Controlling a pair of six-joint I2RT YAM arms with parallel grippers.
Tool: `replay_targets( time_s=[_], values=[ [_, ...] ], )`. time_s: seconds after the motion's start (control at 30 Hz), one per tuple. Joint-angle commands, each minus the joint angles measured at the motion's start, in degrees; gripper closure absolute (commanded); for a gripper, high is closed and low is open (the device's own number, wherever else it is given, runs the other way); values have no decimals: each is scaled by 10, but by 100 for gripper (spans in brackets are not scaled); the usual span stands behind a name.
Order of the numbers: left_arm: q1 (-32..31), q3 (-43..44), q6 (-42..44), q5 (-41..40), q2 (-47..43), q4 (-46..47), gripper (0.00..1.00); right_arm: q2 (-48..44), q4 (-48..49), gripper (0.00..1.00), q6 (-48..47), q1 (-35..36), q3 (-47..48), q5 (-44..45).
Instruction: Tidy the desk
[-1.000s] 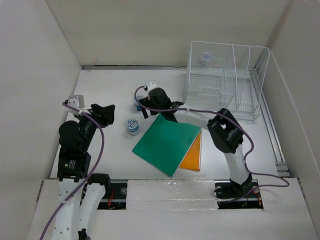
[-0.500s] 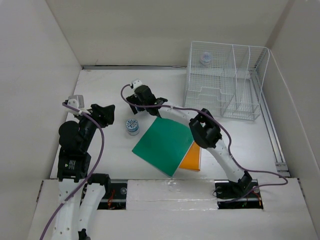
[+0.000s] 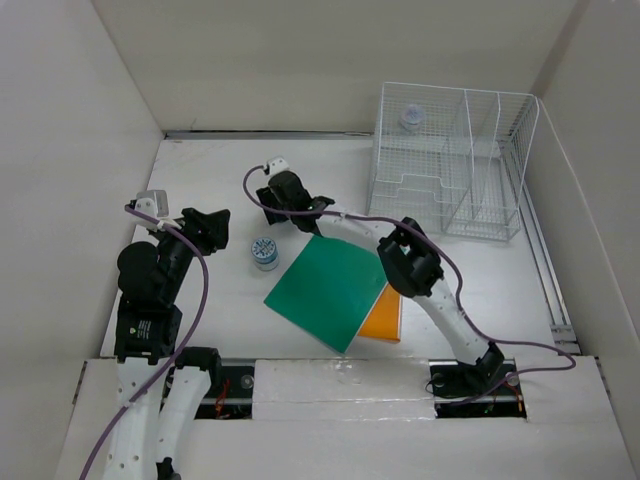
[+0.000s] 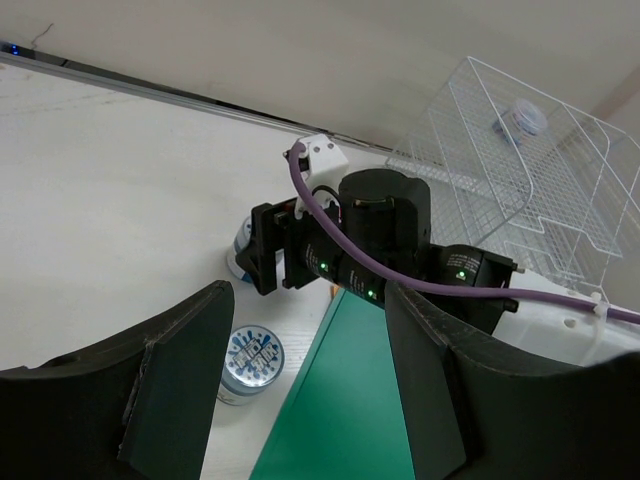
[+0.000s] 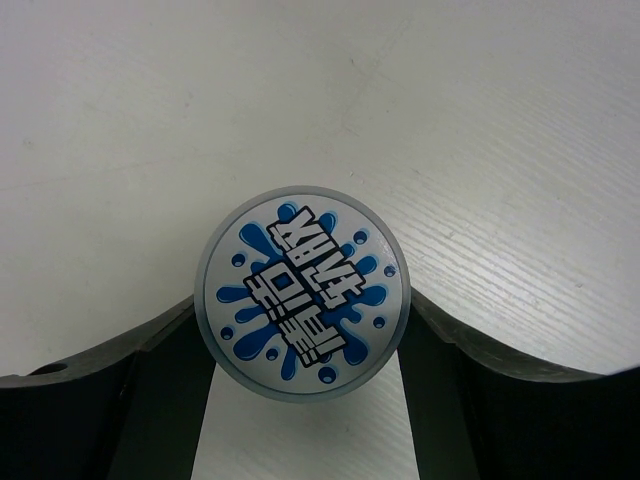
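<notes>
The desk (image 3: 200,180) is a white tabletop between white walls. My right gripper (image 3: 268,200) reaches far left over it and is shut on a small round jar (image 5: 303,292) with a blue splash lid, one finger against each side. The jar stands on the desk and shows partly behind the fingers in the left wrist view (image 4: 240,258). A second, like jar (image 3: 265,250) stands nearer, beside a green folder (image 3: 333,285) that lies over an orange one (image 3: 385,310). My left gripper (image 3: 215,228) is open and empty, raised to the left of that jar.
A white wire-mesh rack (image 3: 450,170) stands at the back right with a third jar (image 3: 410,117) in its left compartment. The right arm stretches across the green folder's far corner. A dark rail runs along the back wall.
My right gripper has swung left and farther back and come down around the far jar. In the last half second it has barely moved. The left arm has not moved.
</notes>
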Motion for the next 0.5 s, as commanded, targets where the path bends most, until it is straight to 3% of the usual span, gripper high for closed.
replay_targets(
  time_s=[0.0, 0.2, 0.33, 0.37, 0.47],
  values=[
    [-1, 3, 3, 7, -3, 17, 42, -71, 60, 43, 13, 11, -37, 25],
    [-1, 2, 2, 10, -3, 18, 42, -273, 77, 43, -26, 0, -120, 35],
    [-1, 2, 4, 10, -5, 20, 42, -401, 30, 44, -38, -58, -153, 21],
    [-1, 2, 4, 12, -5, 20, 42, -447, 5, 45, -38, -106, -151, 19],
    [-1, 1, 4, 14, -5, 21, 42, -469, -26, 45, -38, -158, -149, 22]
  ],
)
